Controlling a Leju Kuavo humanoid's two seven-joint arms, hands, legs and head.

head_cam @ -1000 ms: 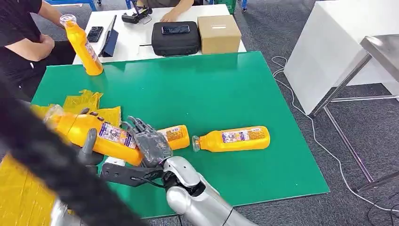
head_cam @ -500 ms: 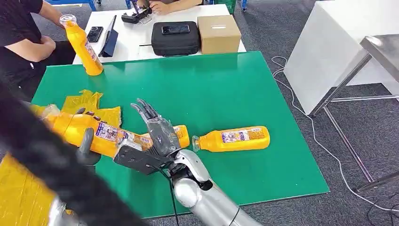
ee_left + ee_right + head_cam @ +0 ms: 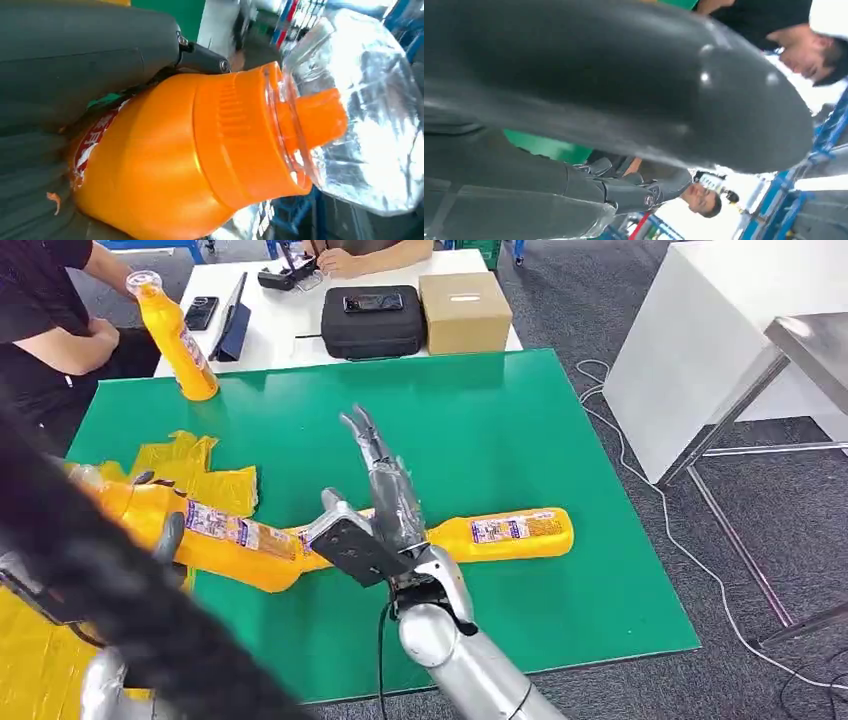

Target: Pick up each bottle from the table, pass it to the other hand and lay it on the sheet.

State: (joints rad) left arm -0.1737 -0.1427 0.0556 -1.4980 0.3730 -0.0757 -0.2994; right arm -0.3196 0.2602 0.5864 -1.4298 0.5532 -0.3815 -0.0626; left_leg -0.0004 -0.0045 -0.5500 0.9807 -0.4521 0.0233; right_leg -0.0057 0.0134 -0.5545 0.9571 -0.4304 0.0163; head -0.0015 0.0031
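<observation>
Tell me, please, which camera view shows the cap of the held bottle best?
The left wrist view: the orange cap under its clear cover is close and sharp. In the head view the bottle, gripped by the left hand, has its cap end partly hidden.

The head view looks down from high on the green flat surface (image 3: 500,420); both wrist views sit very close, sharing this green.

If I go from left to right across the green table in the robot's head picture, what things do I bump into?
Yellow sheet → bottle in the left hand → right hand → bottle lying on the table. One more bottle stands at the far left edge.
</observation>
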